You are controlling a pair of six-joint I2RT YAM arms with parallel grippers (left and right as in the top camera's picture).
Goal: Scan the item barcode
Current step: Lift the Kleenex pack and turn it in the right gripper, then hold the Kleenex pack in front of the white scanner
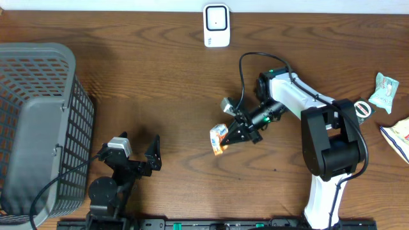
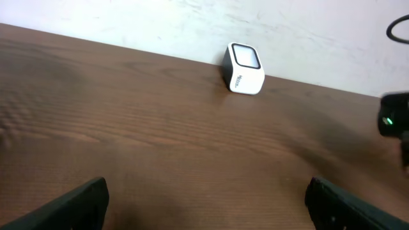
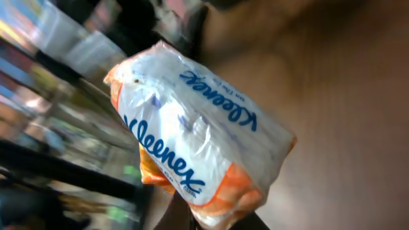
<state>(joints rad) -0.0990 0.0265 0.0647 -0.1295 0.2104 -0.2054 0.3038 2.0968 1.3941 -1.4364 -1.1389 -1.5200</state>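
Tissue pack (image 1: 219, 138) is a little below the centre of the overhead frame, over the brown table (image 1: 160, 76). It is held at one end by the right gripper (image 1: 230, 136), whose claw is pressed narrow on the wrapper. In the right wrist view the pack fills the centre: white plastic film with blue Kleenex letters and orange corners, tilted, its lower end going down to the bottom edge. No barcode shows on this face, and I cannot tell on which side it is printed.

The left gripper (image 1: 137, 152) is at the lower left of the overhead frame, beside the grey basket (image 1: 38, 128). Its claw is spread wide with nothing between the fingers. The white scanner (image 1: 216, 25) stands at the top centre, well apart from the pack.

I judge the pack to be very light and soft. The film is smooth and may slip, and the tissues inside give way under pressure, so a pinch at the end could let it swing or turn. A hold across the body, on the narrow sides, would be more steady and would leave the printed faces free for the scanner. It is not fragile, but crumpled film over the barcode could make the reading difficult.
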